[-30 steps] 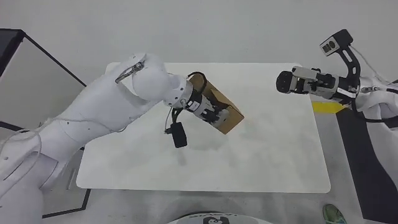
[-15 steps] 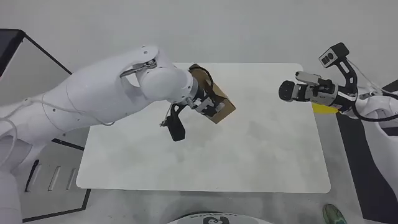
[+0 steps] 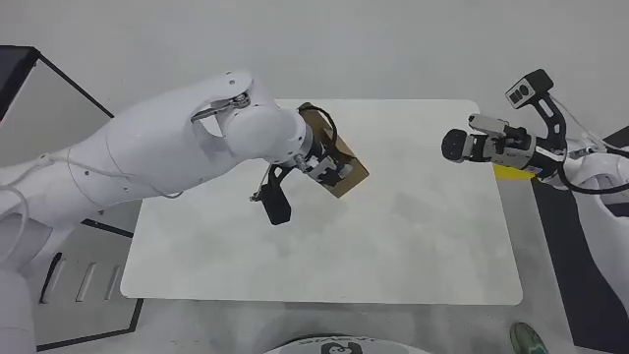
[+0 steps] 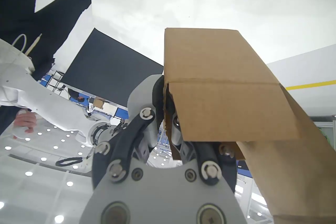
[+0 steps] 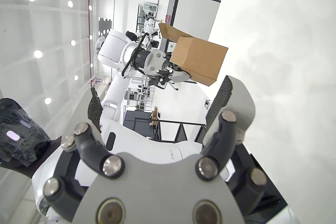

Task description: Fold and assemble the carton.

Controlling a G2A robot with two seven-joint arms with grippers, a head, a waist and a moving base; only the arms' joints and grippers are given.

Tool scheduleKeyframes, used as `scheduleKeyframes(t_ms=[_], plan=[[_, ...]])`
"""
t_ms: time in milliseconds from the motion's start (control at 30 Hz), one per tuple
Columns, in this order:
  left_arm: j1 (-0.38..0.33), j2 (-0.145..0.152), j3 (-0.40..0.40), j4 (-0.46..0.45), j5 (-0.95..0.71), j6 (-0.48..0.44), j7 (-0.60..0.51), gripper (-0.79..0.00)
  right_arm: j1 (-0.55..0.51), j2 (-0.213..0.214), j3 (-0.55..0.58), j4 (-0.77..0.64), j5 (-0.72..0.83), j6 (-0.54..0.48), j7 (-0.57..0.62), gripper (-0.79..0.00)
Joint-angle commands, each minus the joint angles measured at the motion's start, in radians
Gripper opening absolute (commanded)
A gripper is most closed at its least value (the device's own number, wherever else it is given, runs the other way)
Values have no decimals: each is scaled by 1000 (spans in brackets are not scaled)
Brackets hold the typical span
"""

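The white table (image 3: 423,246) takes up the middle of the scene. The brown carton (image 3: 352,169) is over its far middle part, lifted off the surface and not resting on it. It is opened out into a box shape, and at least one flap at its far end stands loose and unfolded, so I judge the assembly to be only partly done. From above, its long axis runs on a slant, from far-left down to near-right, with the lower corner turned toward the right arm.

The left gripper (image 4: 168,117) is clamped on the carton, with one finger inside and one outside a side wall near an open end. The right gripper (image 5: 160,88) has its fingers spread wide with nothing between them. It hangs over the right edge of the table, level with the carton but well apart from it.

The carton lies straight ahead of the right gripper's open fingers, across the bare table. The left arm is the only one in contact, so any flap folding probably calls for the right arm to cross toward the carton's near corner while the left arm steadies it
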Motion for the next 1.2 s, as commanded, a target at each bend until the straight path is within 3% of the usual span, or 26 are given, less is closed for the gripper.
scheduleKeyframes(t_ms=[0,233,500,567,833,1167], plan=[[20,1,0,10,1,-21,-3,-785,0,0,0,0,0,0,0,0],[44,-11,0,23,1,-199,43,-785,0,0,0,0,0,0,0,0],[81,-49,0,64,1,-327,71,-785,0,0,0,0,0,0,0,0],[95,-60,0,74,1,-346,71,-785,0,0,0,0,0,0,0,0],[95,-60,0,74,1,-346,71,-785,0,0,0,0,0,0,0,0],[213,-94,0,123,1,-467,-90,-785,0,0,0,0,0,0,0,0]])
